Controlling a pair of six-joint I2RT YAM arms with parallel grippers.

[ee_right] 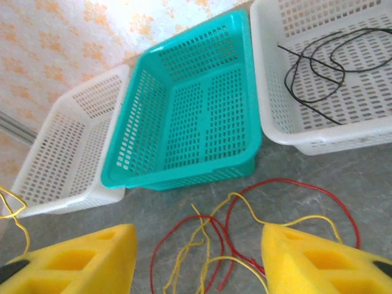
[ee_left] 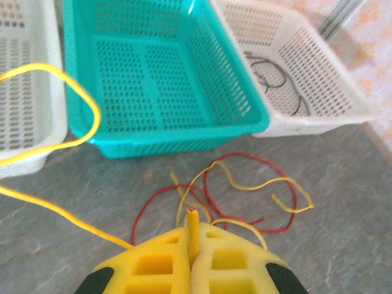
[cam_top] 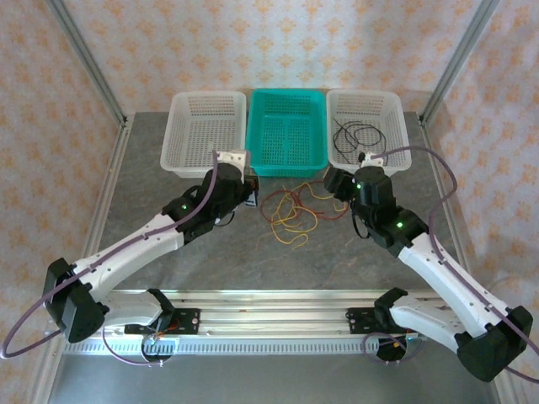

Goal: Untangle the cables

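Observation:
A tangle of red and yellow cables (cam_top: 290, 210) lies on the grey table in front of the teal basket (cam_top: 285, 164). My left gripper (ee_left: 195, 236) is shut on the end of a yellow cable (ee_left: 193, 215). That cable loops out to the left (ee_left: 92, 110) over a white basket's rim. Red cable loops (ee_left: 245, 158) lie just ahead of it. My right gripper (ee_right: 199, 245) hangs open over the tangle, with red (ee_right: 288, 181) and yellow (ee_right: 245, 202) strands between its fingers, untouched. A black cable (cam_top: 358, 135) lies in the right white basket.
Three baskets stand in a row at the back: white on the left (cam_top: 206, 164), teal in the middle, white on the right (cam_top: 396, 156). Both arms reach in from the near edge, left (cam_top: 152, 240) and right (cam_top: 429, 252). Metal frame posts rise at the table's far corners.

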